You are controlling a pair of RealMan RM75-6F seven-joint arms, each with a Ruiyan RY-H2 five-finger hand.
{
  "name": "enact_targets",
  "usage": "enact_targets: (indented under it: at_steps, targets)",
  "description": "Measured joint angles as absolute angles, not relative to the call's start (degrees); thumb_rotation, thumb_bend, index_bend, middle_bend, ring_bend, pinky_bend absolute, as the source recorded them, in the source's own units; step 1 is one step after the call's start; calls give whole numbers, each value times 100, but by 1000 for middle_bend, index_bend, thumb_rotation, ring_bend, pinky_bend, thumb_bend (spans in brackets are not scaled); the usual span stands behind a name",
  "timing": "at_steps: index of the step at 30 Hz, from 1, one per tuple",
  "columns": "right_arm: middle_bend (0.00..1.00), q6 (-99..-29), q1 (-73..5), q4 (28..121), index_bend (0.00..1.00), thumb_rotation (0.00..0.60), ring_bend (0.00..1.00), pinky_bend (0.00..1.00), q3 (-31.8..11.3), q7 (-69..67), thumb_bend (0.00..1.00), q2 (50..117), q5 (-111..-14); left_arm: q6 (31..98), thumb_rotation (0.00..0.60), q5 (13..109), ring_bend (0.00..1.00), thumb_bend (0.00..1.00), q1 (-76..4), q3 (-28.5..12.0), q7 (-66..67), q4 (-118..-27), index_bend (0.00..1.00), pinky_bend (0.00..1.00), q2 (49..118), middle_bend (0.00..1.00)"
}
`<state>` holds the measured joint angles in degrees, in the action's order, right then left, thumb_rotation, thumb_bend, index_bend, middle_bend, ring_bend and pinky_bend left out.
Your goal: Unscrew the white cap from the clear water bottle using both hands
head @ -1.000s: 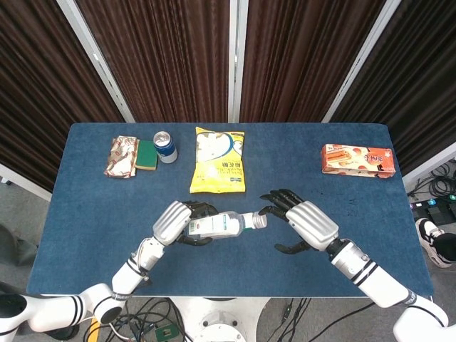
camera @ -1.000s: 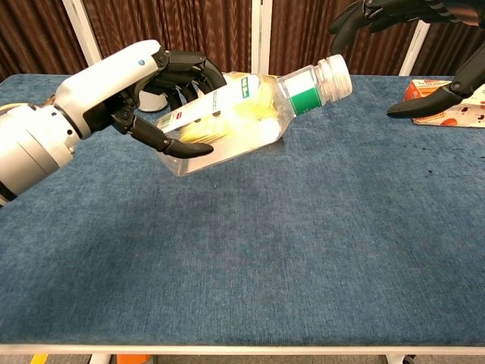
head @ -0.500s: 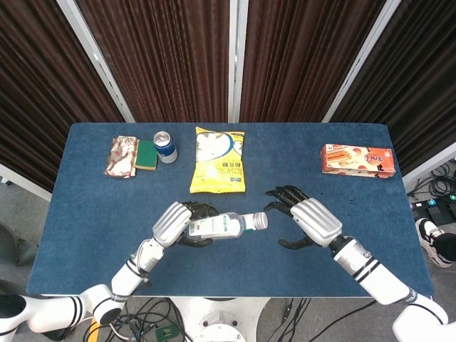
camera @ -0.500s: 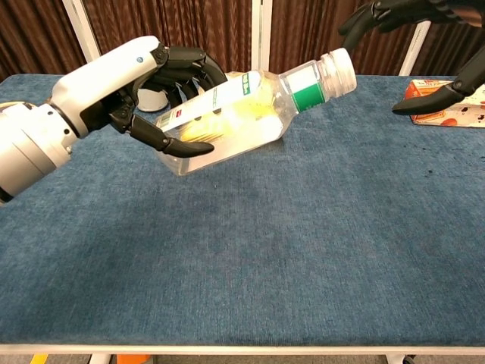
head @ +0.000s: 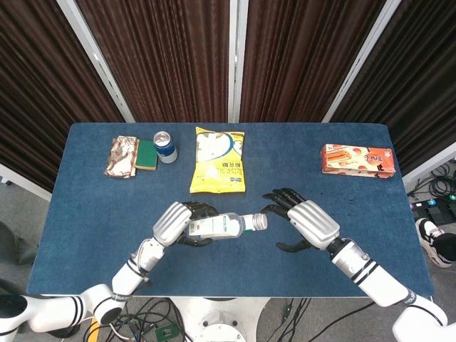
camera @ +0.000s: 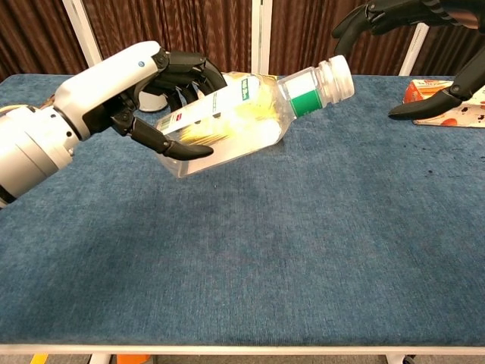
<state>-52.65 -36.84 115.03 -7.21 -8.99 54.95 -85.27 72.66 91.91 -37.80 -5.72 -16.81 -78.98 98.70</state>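
Two hands at lower centre: left hand [head: 174, 222] grasping clear plastic water bottle [head: 222, 226], white cap [head: 260, 221] still on; right hand [head: 308, 221] released, fingers spread just beside cap.

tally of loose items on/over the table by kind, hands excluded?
Bottles: 1, clear water bottle with white cap
Cans: 1, can
Snack packs: 3, yellow bag, orange box, brown packet
Sponges: 1, green sponge
Total: 6
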Motion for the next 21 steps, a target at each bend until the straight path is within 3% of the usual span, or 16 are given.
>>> enact_targets:
  at_steps: [21]
  targets:
    - [95,-5355,-3673,11382,264,600,0,0,-747,-981,124,5513,-8418,7348,600,9289,471,339,-3789,-554,-1701,-7945,500,556,9838,518]
